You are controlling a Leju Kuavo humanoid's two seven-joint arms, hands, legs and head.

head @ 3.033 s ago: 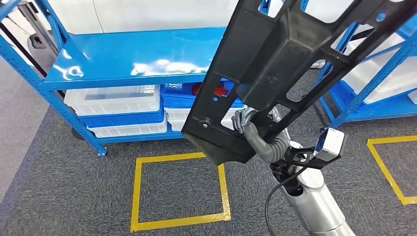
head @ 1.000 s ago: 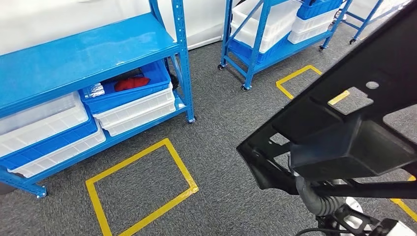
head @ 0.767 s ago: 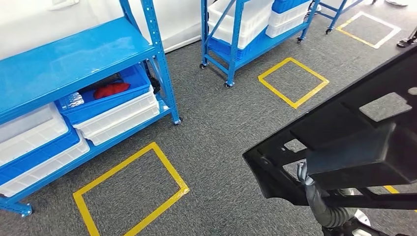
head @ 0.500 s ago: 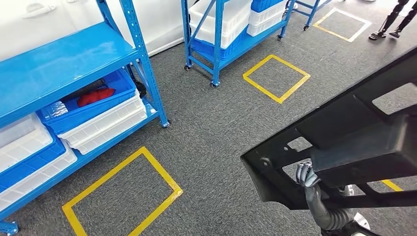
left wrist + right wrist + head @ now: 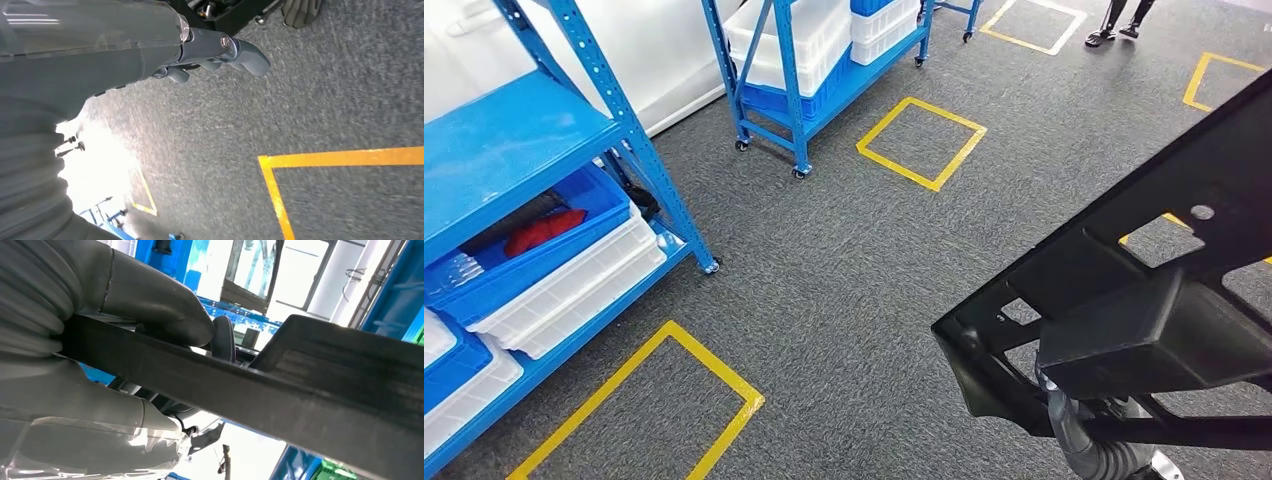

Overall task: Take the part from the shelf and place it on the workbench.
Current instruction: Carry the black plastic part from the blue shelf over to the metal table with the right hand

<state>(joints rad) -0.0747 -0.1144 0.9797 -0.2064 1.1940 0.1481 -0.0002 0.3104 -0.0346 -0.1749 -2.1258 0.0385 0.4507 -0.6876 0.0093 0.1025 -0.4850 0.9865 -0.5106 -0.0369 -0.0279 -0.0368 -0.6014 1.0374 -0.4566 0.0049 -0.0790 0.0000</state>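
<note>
- Head view had swung across the floor over the last few seconds: the blue shelf (image 5: pixel 519 150) slid toward the left edge, and a second blue rack (image 5: pixel 809 60) with white bins and more yellow floor squares (image 5: pixel 921 143) came in. I judged this as the robot turning away from the shelf, not as the things moving.
- The black part (image 5: pixel 1144 300) stayed low on the right of that view, carried off the shelf; no workbench was yet visible, so the placing step remained.
- The right hand (image 5: pixel 100 340) gripped the part's edge, thumb pressed on top.
- The left hand (image 5: pixel 215 55) hung over the carpet holding nothing, fingers loosely curled.
- No brand, label or writing could be read anywhere.
</note>
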